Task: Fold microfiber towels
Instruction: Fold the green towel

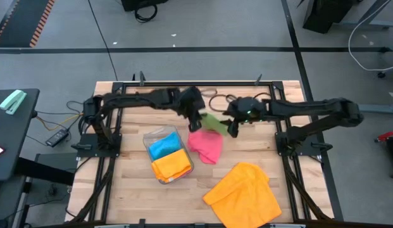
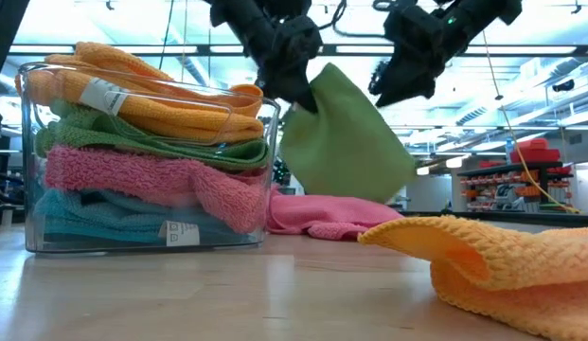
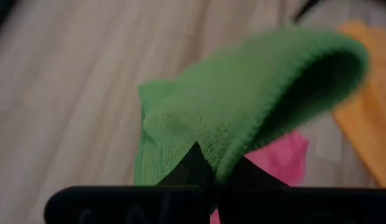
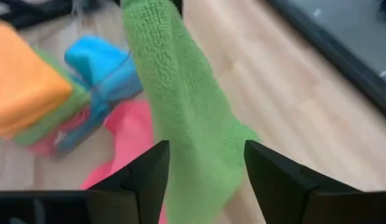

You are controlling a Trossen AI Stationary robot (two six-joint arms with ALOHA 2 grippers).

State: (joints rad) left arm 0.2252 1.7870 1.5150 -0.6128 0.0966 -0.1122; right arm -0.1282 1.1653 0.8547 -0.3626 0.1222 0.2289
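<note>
A green microfiber towel (image 2: pixel 346 142) hangs in the air over the middle of the table, with my left gripper (image 2: pixel 292 93) shut on its upper end. My right gripper (image 2: pixel 402 83) stands open just to the towel's right; in its wrist view the green towel (image 4: pixel 186 106) hangs between and beyond its fingers, and I see no touch. A crumpled pink towel (image 1: pixel 205 145) lies on the table below. An orange towel (image 1: pixel 243 193) lies spread at the near right. My left gripper pinches the green towel's upper end (image 3: pixel 208 146) between its two fingers, where the cloth bends over in a fold. The fingers slant down from the table's far left. The towel hangs slack below them, its lower end (image 2: pixel 374 189) clear of the table, above the pink towel.
A clear plastic tray (image 1: pixel 183 168) left of centre holds a stack of folded towels, orange (image 2: pixel 151 95) on top, then green, pink and blue. Bare wood lies at the near left. Black frame rails run along the table's edges.
</note>
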